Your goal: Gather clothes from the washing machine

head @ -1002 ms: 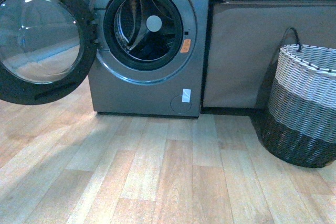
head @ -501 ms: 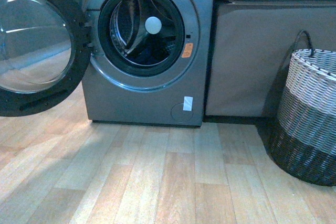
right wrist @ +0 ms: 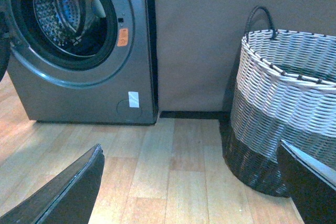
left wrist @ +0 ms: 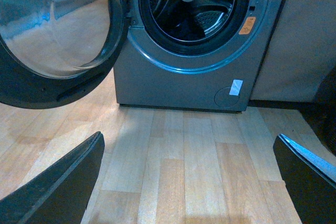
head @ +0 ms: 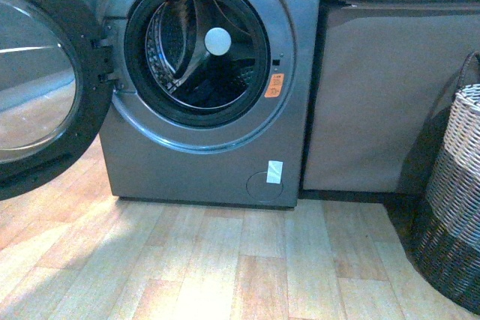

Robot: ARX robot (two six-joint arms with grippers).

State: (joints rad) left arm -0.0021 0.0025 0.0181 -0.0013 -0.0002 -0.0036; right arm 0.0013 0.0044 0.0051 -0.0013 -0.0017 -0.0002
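The washing machine [head: 195,166] looms larger than a second ago, and the wicker basket [head: 454,207] has slid to the right edge. The left gripper [left wrist: 189,140] and the right gripper [right wrist: 190,148] hang spread wide and empty above the floor. Dark clothes [head: 201,97] lie low in the far drum.

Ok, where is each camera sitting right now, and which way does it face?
Front view: on the body, facing the washing machine, its open door leftward, basket at the right edge; no arm shows.
Left wrist view: on the left arm, looking at the machine's mouth and door; the open left gripper frames it.
Right wrist view: on the right arm, aimed at basket and cabinet; the open right gripper shows.
All three share the orange sticker.
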